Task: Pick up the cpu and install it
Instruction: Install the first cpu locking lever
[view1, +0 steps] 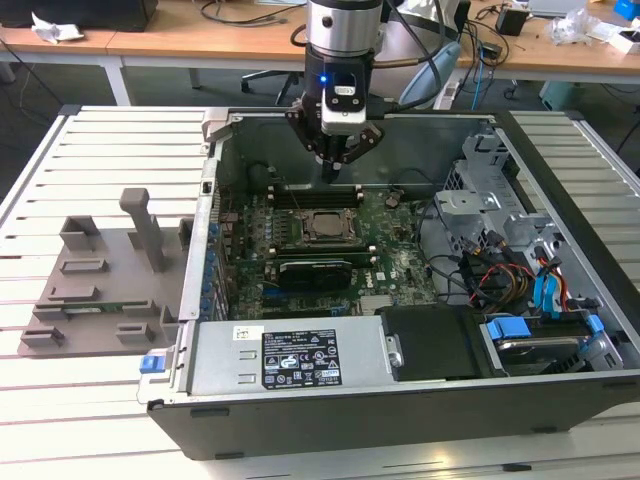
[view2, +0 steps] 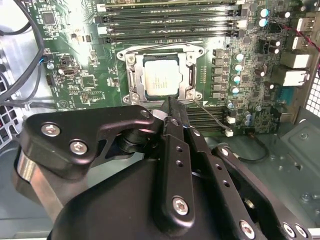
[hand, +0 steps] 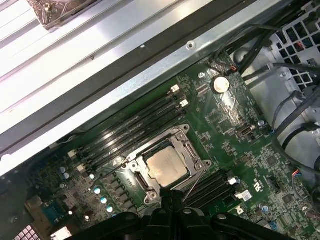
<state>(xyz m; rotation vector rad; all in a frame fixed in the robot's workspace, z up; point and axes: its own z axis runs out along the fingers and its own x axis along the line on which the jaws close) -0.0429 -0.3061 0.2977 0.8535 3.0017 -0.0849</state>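
**Gripper**. Hung over the open computer case in the exterior view, above the motherboard and towards the case's far wall. Jaws drawn together to a point, with nothing between them. Kept apart from the cpu, no contact. Black fingertips appeared in the second wrist view just beside the socket frame's edge; height above the board not to be told.

**Cpu**. Lay flat inside the socket frame, silvery-grey top upward, edges square with the frame. Picked out likewise in the first wrist view, and in the exterior view near the middle of the board.

**Wire lever**. Thin, bright; ran slantwise from one corner of the socket frame out across the neighbouring memory slots.

**Memory slots**. Long black rows, set parallel on both sides of the socket.

**Coin cell**. Round, silvery; sat on the board well apart from the socket, near the case wall.

**Grey plastic tray**. Rested outside the case at the exterior view's left, on the white slatted table. Carried several slots and one upright post.

**Labelled metal box**. Lay along the case's near wall, with a black block just beside it.

**Blue-tabbed cables**. Bundled by the drive cage at the exterior view's right.
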